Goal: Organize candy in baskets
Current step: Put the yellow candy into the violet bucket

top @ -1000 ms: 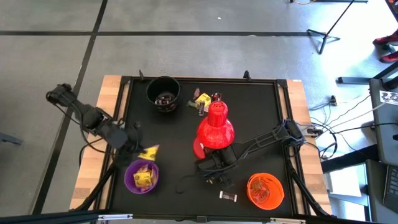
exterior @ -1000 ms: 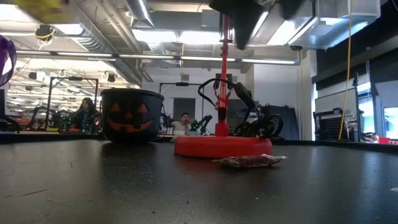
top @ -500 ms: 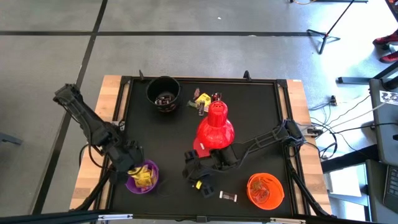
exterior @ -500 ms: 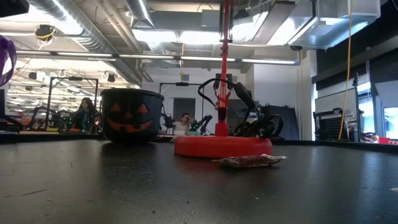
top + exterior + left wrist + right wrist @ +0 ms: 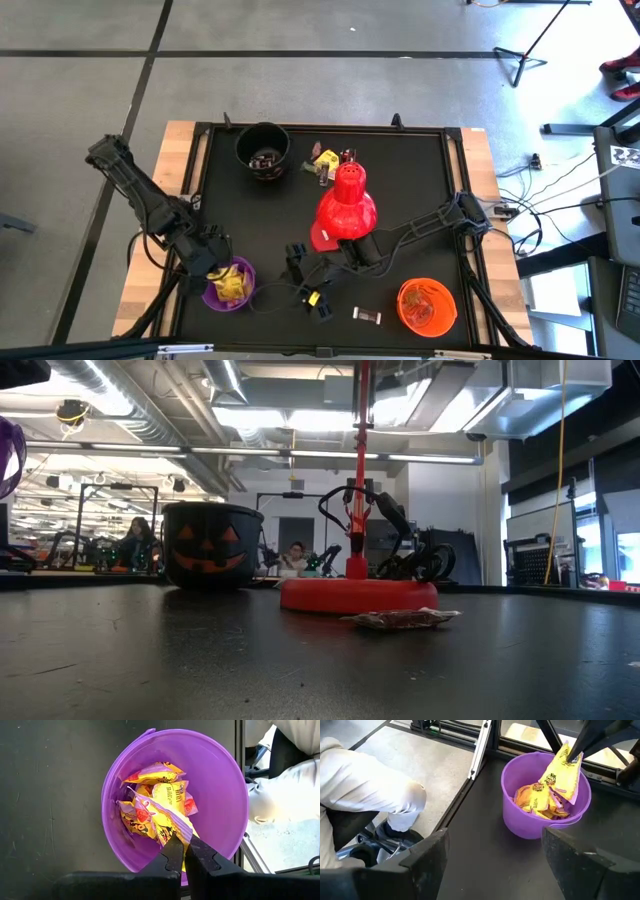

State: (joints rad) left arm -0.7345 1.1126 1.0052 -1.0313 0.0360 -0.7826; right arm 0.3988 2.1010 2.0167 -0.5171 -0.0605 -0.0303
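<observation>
The purple basket (image 5: 230,283) stands near the table's front left with several yellow candy wrappers (image 5: 150,795) inside. My left gripper (image 5: 214,268) hangs over it, shut on one yellow candy (image 5: 563,767). My right gripper (image 5: 306,281) hovers open to the right of that basket, facing it, with nothing between its fingers (image 5: 427,855). The black basket (image 5: 262,150) stands at the far side with dark candy in it. The orange basket (image 5: 427,305) stands at the near right. Loose candy (image 5: 325,160) lies near the far edge, and one dark piece (image 5: 368,316) lies beside the orange basket. My left gripper pinches the yellow wrapper's upper end (image 5: 574,756) between its two fingertips (image 5: 175,851). The fingers come from above, slanting down. The candy hangs below them into the purple basket, its lower end down among the other sweets (image 5: 540,800).
A red desk lamp (image 5: 345,205) stands mid-table, right behind my right arm, its round base (image 5: 358,593) on the mat. Raised black rails (image 5: 190,190) frame the mat. A person in white clothing (image 5: 365,780) stands just off the table's near edge.
My left gripper has carried the yellow candy toward the near edge and down over the purple basket, tipping more steeply downward, and has stayed shut. My right gripper has risen and tipped up from pointing down, swinging toward the purple basket, still open.
</observation>
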